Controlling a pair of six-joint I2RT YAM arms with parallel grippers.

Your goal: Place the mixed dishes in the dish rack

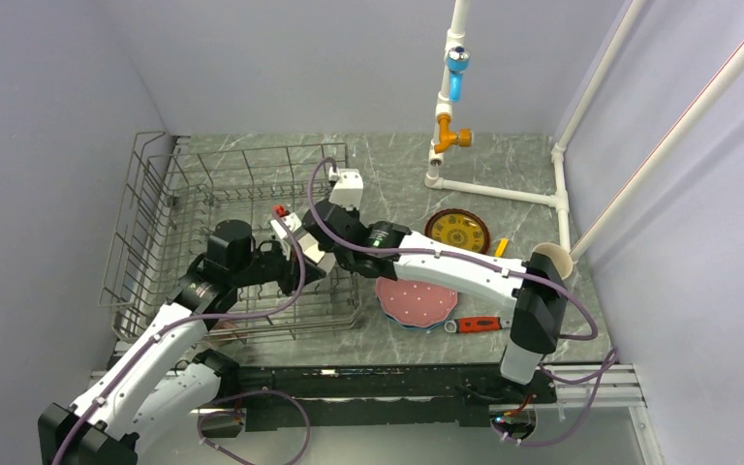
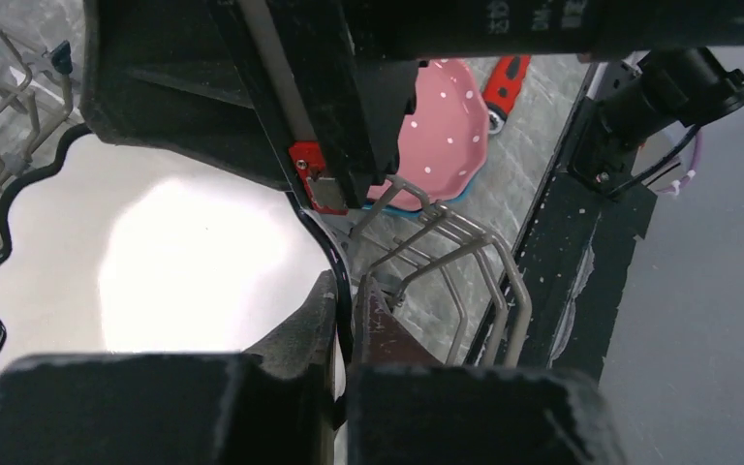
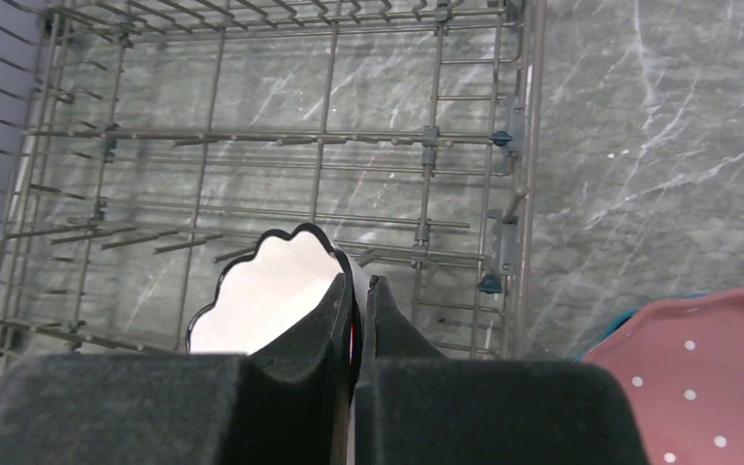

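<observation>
From above, the left hand (image 1: 295,266) (image 1: 289,231) and the right hand are seen close together over the right side of the dish rack (image 1: 155,242) on the table (image 1: 397,165). In the left wrist view, the black-edged rim of the white bowl (image 2: 184,262) is clamped between the left hand's fingers. In the right wrist view, the same rim is pinched by the right hand over the rack's inside. A pink dotted plate (image 3: 707,368) is seen on the table beside the rack.

Right of the dish rack (image 1: 145,232), I see only a sliver of blue plate (image 2: 409,201) beneath the pink scalloped plate (image 1: 417,302).
</observation>
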